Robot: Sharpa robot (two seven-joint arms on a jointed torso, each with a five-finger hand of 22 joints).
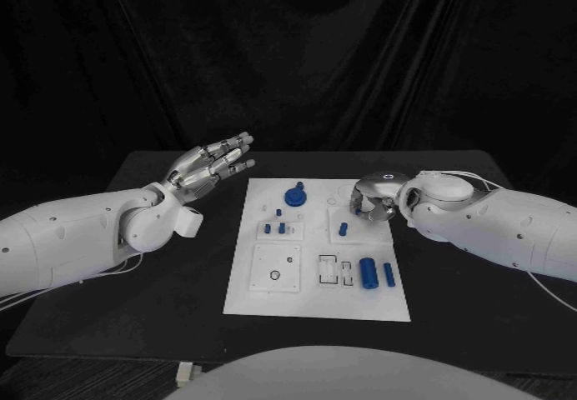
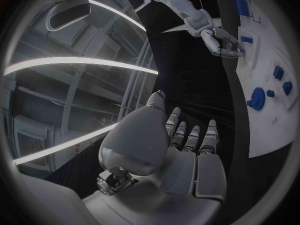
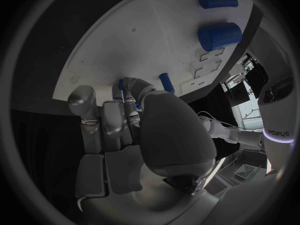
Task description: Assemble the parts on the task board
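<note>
**Operator:** Report assembly status of the task board (image 1: 315,287).

**Inspector:** The board lies flat in the middle of the black table (image 1: 144,283). At its far end a round blue part with a knob (image 1: 296,197) appears seated in place. On the left sub-plate, small blue pegs (image 1: 274,226) stand upright. One short blue peg (image 1: 343,228) stands on the right sub-plate. Two blue cylinders, the thick cylinder (image 1: 368,272) and the thin cylinder (image 1: 388,275), lie loose on their sides at the near right of the board, beside empty rectangular slots (image 1: 332,270). A round hole (image 1: 273,275) in the near-left plate is unfilled. Judgement: partly assembled, with the two cylinders and several sockets outstanding.

**Operator:** State of the hands?

**Inspector:** The left hand (image 1: 214,167) is raised off the board's far-left corner, fingers straight and apart, holding nothing. The right hand (image 1: 375,198) is down at the board's far-right edge, fingers curled toward the surface. In the right wrist view the fingertips (image 3: 128,87) close around something small and blue at the board edge; a pinch looks likely, but I cannot tell for certain.

**Operator:** Limitations?

**Inspector:** The right hand covers the board's far-right corner, so anything beneath it is hidden. Whether the standing pegs are fully seated is too fine to make out. The exact shapes of the slots are also unclear.
</note>
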